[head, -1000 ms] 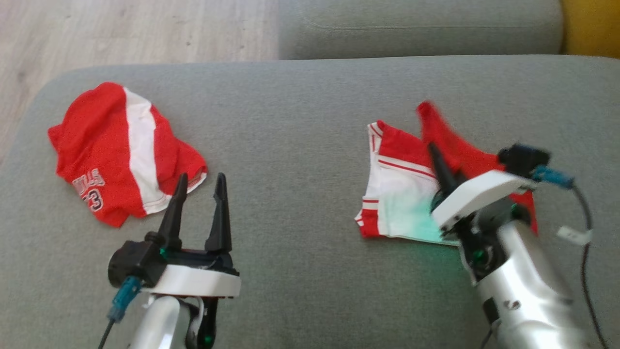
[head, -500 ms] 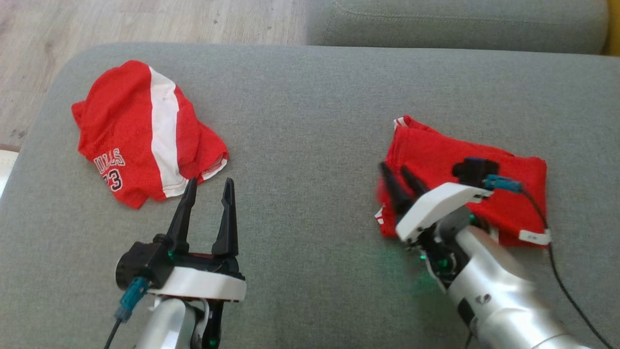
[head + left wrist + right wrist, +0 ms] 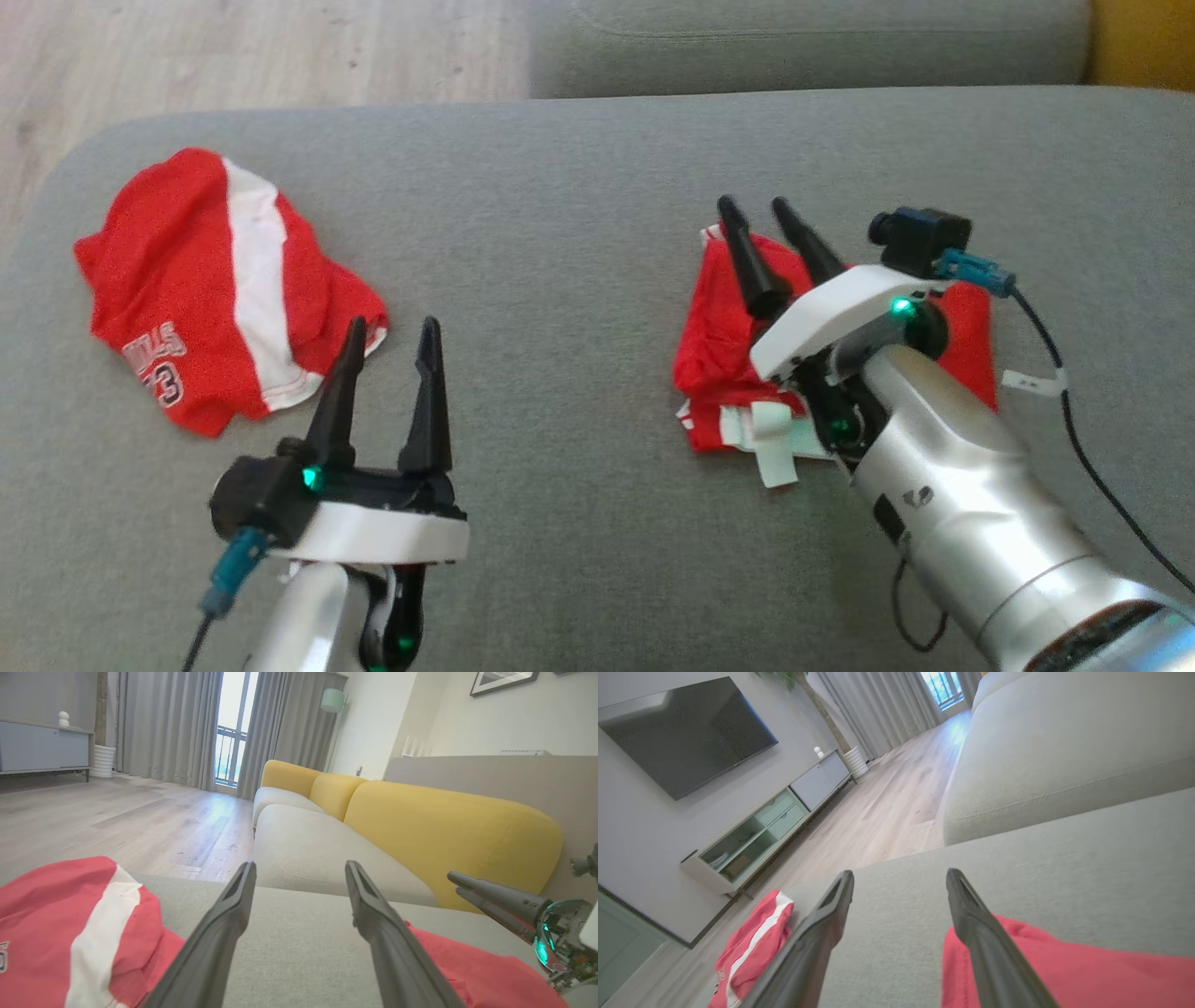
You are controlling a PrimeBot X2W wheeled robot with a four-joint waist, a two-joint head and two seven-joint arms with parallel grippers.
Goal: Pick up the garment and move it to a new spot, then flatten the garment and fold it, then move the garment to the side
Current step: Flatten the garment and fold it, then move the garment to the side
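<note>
The garment (image 3: 719, 345) is a red piece with white trim, folded into a compact stack at the right of the grey couch seat (image 3: 579, 233). My right gripper (image 3: 754, 207) stands open just above the stack's far left corner, with nothing between its fingers. In the right wrist view the open right gripper (image 3: 899, 873) hovers over the red cloth (image 3: 1064, 970). My left gripper (image 3: 392, 325) is open and empty, beside a crumpled red-and-white jersey (image 3: 215, 289). The left wrist view shows the left gripper (image 3: 299, 865) between that jersey (image 3: 70, 942) and the folded garment (image 3: 467, 970).
A white tag (image 3: 1032, 381) hangs from my right arm's cable beside the stack. Bare grey seat lies between the two red pieces. The seat's left edge drops to wood floor (image 3: 233, 56). A second grey cushion (image 3: 803, 47) and yellow backrests (image 3: 444, 830) lie beyond.
My right gripper folded the red flap over the white side, then opened, let go and lifted off the stack. The head camera shifted. The left gripper stayed put.
</note>
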